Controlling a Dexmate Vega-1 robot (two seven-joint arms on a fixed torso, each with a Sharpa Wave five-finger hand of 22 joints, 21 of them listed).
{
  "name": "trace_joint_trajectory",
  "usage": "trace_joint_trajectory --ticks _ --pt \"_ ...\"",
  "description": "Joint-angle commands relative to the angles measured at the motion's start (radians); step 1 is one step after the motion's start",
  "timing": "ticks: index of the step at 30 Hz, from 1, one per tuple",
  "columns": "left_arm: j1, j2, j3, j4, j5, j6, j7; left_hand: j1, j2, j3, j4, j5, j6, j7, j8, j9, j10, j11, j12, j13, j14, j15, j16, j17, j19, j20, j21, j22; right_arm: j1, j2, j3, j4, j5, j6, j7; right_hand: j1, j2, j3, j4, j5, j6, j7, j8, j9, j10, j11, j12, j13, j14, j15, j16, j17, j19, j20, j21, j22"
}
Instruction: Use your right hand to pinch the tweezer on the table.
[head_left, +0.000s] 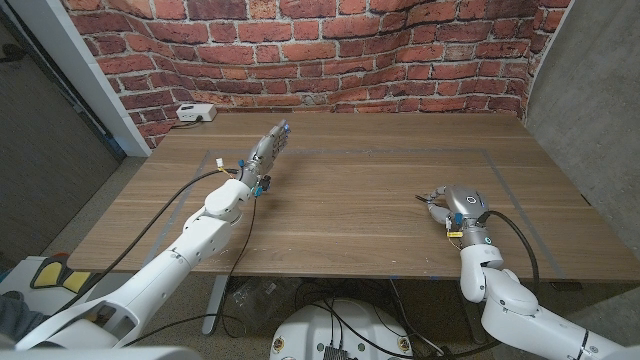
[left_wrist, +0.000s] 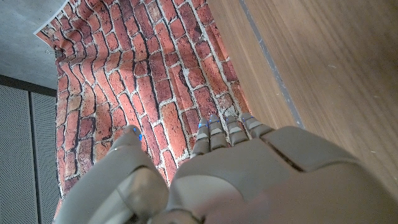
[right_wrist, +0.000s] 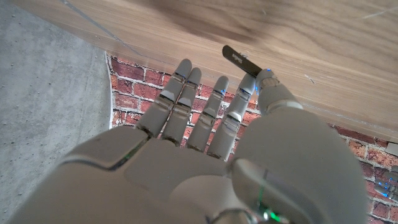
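The tweezer (right_wrist: 239, 58) is a thin dark strip. It sticks out from between the thumb and a finger of my right hand (right_wrist: 249, 143), which pinches it while the other fingers (right_wrist: 180, 93) stay stretched out. In the head view my right hand (head_left: 455, 206) is over the table's right side near the front edge. The tweezer's dark tip (head_left: 424, 200) pokes out on its left. My left hand (head_left: 268, 148) reaches over the back left part of the table with its fingers straight and apart, holding nothing. Its palm (left_wrist: 267, 180) also shows in the left wrist view.
A white box (head_left: 195, 112) sits at the table's back left corner against the brick wall (head_left: 330, 50). A thin taped line (head_left: 400, 152) marks a rectangle on the wooden table (head_left: 350, 215). A black cable (head_left: 190, 185) runs along my left arm.
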Motion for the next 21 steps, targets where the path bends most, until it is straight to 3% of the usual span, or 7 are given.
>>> trace_joint_trajectory --ticks 1,21 --pt "0.003 0.001 -0.004 0.000 -0.001 -0.005 0.002 0.007 -0.003 -0.005 0.002 -0.001 0.001 -0.001 -0.003 0.003 -0.004 -0.001 -0.002 0.003 -0.001 -0.004 -0.003 0.003 -0.004 0.004 0.001 0.006 0.023 0.002 -0.032 0.033 -0.002 -0.014 0.021 -0.001 0.003 0.002 0.003 -0.001 0.009 0.000 -0.002 0.001 0.003 0.001 0.000 0.002 -0.004 -0.048 0.000 0.003 -0.003 -0.022 0.002 0.004" --pt "0.003 0.002 -0.006 0.000 -0.003 -0.005 0.000 0.007 -0.002 -0.007 0.002 -0.001 0.001 -0.001 -0.003 0.003 -0.006 0.000 -0.003 0.003 -0.003 -0.004 -0.003 0.003 -0.006 0.006 0.001 0.006 0.052 0.003 -0.079 0.065 -0.033 -0.040 0.033 -0.001 0.001 0.002 0.001 -0.001 -0.001 -0.003 -0.011 0.001 -0.002 0.004 -0.006 0.002 -0.011 -0.045 -0.002 0.002 -0.010 -0.020 0.000 0.004"
